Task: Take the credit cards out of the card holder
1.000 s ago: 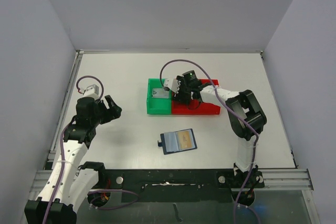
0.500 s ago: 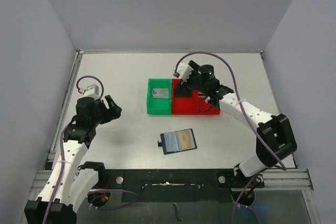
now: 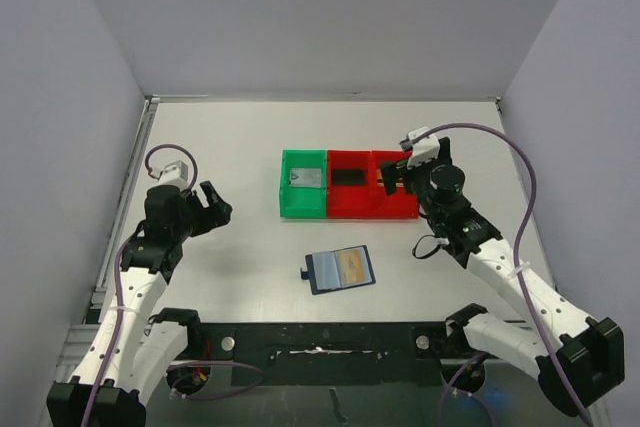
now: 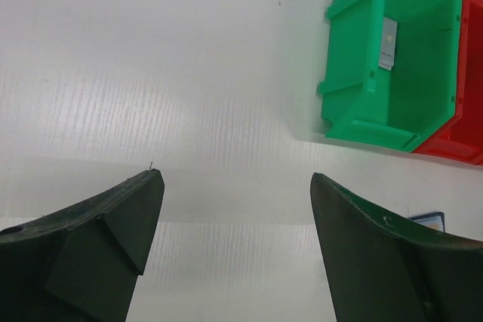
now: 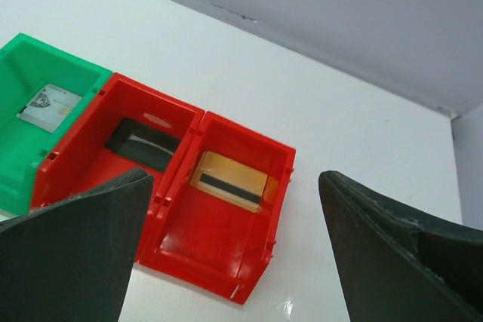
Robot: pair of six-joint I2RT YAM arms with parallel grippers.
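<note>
1. The green tray [image 3: 302, 209] sits mid-bench [image 3: 220, 137], with a silver card [image 3: 305, 177] lying flat on its floor.
2. Joined to the green tray's right side is a red tray [image 3: 350, 209] with a black card [image 3: 348, 175] in it. A second red tray [image 5: 211, 246], one place further from the green tray, holds a gold card [image 5: 230, 179] with a dark stripe.
3. The holder [image 3: 340, 269] lies open and flat on the bench, apart from the green tray, nearer the arms' bases and a little to the right. A tan patch shows in one of its pockets, but the views do not show whether that is another card.
4. The right pincer [image 3: 395, 175] hovers two trays to the right of the green tray, over the second red tray. Its fingers are spread wide and grip nothing.
5. The left pincer [image 4: 235, 179] hangs well to the left of the green tray, above bare bench. Its fingers are also wide apart and empty.
</note>
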